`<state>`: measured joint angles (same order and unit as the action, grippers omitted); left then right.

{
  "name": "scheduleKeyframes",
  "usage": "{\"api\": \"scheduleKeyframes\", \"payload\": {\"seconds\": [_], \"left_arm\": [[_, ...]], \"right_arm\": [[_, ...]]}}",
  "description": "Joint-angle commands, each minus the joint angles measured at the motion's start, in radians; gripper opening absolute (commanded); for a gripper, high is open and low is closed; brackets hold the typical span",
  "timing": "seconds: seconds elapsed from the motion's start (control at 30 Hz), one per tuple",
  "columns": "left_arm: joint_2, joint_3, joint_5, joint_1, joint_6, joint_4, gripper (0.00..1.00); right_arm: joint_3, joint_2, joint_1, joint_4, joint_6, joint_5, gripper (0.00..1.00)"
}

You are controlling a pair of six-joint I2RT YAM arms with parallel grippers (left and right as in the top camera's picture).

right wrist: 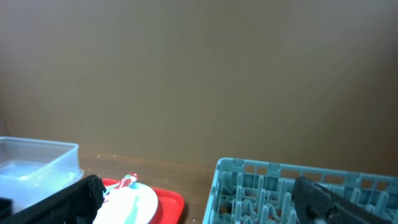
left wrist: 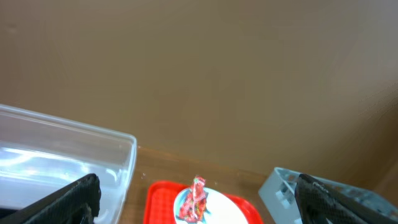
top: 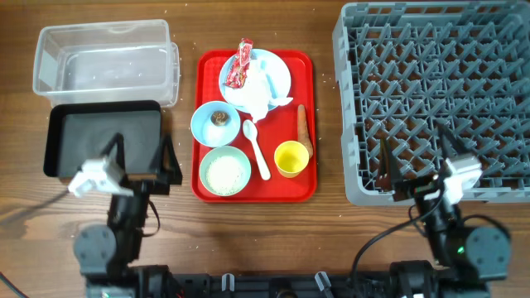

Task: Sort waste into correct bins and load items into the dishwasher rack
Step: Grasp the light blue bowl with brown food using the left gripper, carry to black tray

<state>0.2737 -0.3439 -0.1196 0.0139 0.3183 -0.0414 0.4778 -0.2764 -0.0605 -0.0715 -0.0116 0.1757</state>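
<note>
One bowl point(top: 201, 171) holds rice point(top: 225, 174), another bowl point(top: 195, 124) a brown lump point(top: 219, 118); left gripper point(top: 143, 142) and right gripper point(top: 411, 139) gape wide.

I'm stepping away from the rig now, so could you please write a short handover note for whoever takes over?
Left gripper: open, empty, above the black tray.
Right gripper: open, empty, over the near edge of the rack.
On the red tray: plate holding wrapper and napkin, bowl with brown lump, second bowl with rice, spoon, yellow cup, brown stick.
Done: nothing; clear tub, black tray and rack hold nothing.
Left: bin the waste, rack the dishes.
</note>
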Motion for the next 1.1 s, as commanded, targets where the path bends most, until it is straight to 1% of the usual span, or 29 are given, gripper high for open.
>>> {"api": "scheduleKeyframes", "payload": {"seconds": [0.0, 0.1, 0.13, 0.2, 0.23, 0.27, 0.3, 0.37, 0.43, 0.53, 0.6, 0.67, 0.7, 0.73, 0.77, 0.8, 0.83, 0.87, 0.9, 0.93, 0.97, 1.0, 1.03, 1.07], "left_arm": [[0.274, -0.249, 0.027, -0.004, -0.088, 0.096, 1.0], [0.497, -0.464, 0.019, -0.012, -0.088, 0.232, 1.0], [0.598, -0.566, 0.019, -0.025, -0.087, 0.327, 1.0], [0.739, -0.713, 0.019, -0.057, -0.087, 0.473, 1.0], [0.879, -0.855, 0.02, -0.103, -0.088, 0.608, 1.0], [0.954, -0.926, 0.02, -0.134, -0.088, 0.669, 1.0], [1.085, -1.044, 0.02, -0.191, -0.088, 0.765, 1.0], [1.188, -1.12, 0.013, -0.243, -0.087, 0.831, 1.0], [1.288, -1.137, -0.003, -0.294, -0.087, 0.846, 1.0], [1.422, -1.137, -0.039, -0.34, -0.018, 0.842, 1.0], [1.524, -1.136, -0.045, -0.374, -0.018, 0.85, 1.0], [1.575, -1.136, -0.075, -0.388, -0.019, 0.847, 1.0], [1.6, -1.136, -0.074, -0.397, -0.019, 0.85, 1.0], [1.622, -1.136, -0.07, -0.407, -0.019, 0.854, 0.99], [1.643, -1.133, -0.07, -0.417, -0.019, 0.854, 0.92], [1.662, -1.133, -0.068, -0.426, -0.018, 0.853, 0.86], [1.674, -1.133, -0.06, -0.433, -0.014, 0.851, 0.82], [1.691, -1.133, -0.029, -0.441, 0.005, 0.851, 0.76], [1.706, -1.133, 0.021, -0.45, 0.03, 0.855, 0.72], [1.724, -1.133, 0.076, -0.461, 0.05, 0.856, 0.68], [1.736, -1.133, 0.118, -0.47, 0.064, 0.859, 0.65], [1.743, -1.133, 0.149, -0.478, 0.065, 0.863, 0.59], [1.747, -1.133, 0.175, -0.483, 0.073, 0.866, 0.56], [1.748, -1.133, 0.202, -0.483, 0.093, 0.869, 0.56]], "right_arm": [[0.202, -0.148, -0.004, -0.096, 0.012, 0.032, 1.0], [0.355, -0.27, -0.004, -0.234, 0.012, 0.038, 1.0], [0.41, -0.317, -0.004, -0.288, 0.012, 0.045, 1.0], [0.491, -0.394, -0.004, -0.367, 0.013, 0.059, 1.0], [0.544, -0.449, -0.004, -0.423, 0.012, 0.063, 1.0], [0.578, -0.488, -0.004, -0.463, 0.012, 0.063, 1.0], [0.606, -0.534, -0.004, -0.497, 0.015, 0.065, 1.0], [0.608, -0.571, -0.004, -0.506, 0.01, 0.066, 1.0], [0.608, -0.61, -0.004, -0.524, 0.008, 0.066, 1.0], [0.608, -0.65, -0.004, -0.577, 0.008, 0.074, 1.0], [0.608, -0.679, -0.004, -0.622, 0.008, 0.089, 1.0], [0.608, -0.698, -0.004, -0.644, 0.008, 0.089, 0.99], [0.608, -0.709, -0.004, -0.653, 0.008, 0.088, 0.98], [0.608, -0.721, -0.004, -0.66, 0.008, 0.088, 0.93], [0.608, -0.734, -0.004, -0.666, 0.008, 0.088, 0.87], [0.608, -0.747, -0.004, -0.672, 0.008, 0.089, 0.82], [0.608, -0.757, -0.004, -0.678, 0.008, 0.089, 0.8], [0.608, -0.769, -0.004, -0.682, 0.008, 0.089, 0.75], [0.608, -0.785, -0.004, -0.69, 0.008, 0.089, 0.72], [0.608, -0.798, -0.004, -0.694, 0.008, 0.089, 0.7], [0.608, -0.81, -0.004, -0.699, 0.008, 0.089, 0.69], [0.608, -0.821, -0.004, -0.701, 0.008, 0.089, 0.69], [0.608, -0.829, -0.004, -0.703, 0.008, 0.089, 0.68], [0.608, -0.836, -0.004, -0.703, 0.009, 0.088, 0.68]]}}
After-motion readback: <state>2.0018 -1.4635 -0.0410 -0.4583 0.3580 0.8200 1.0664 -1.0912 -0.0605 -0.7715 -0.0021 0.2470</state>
